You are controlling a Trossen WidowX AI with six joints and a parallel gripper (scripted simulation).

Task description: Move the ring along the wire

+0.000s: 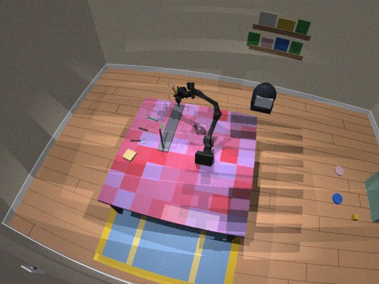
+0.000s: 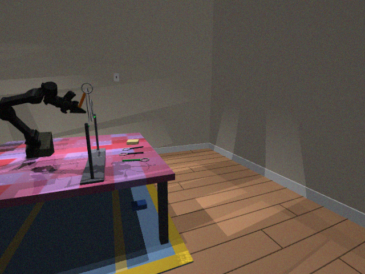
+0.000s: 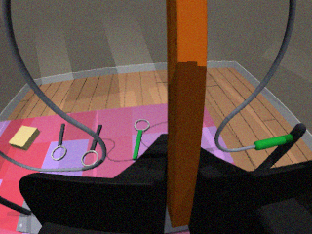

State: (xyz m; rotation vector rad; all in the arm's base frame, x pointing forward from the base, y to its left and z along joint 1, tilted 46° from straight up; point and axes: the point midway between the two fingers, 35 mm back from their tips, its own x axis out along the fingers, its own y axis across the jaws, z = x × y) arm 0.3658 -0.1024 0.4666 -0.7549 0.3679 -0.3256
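My gripper is shut on the orange handle, which slants up from the fingers. The ring is high above the base plate, around the top of the grey wire as far as I can tell; it is out of the wrist view. One post stands by a green part; the other post has its green part at right in the wrist view. Finger clearance from the wire is unclear.
Beyond the base plate lie a green-handled ring, two dark-handled rings and a yellow block. Grey wire curves pass on both sides of the handle in the wrist view.
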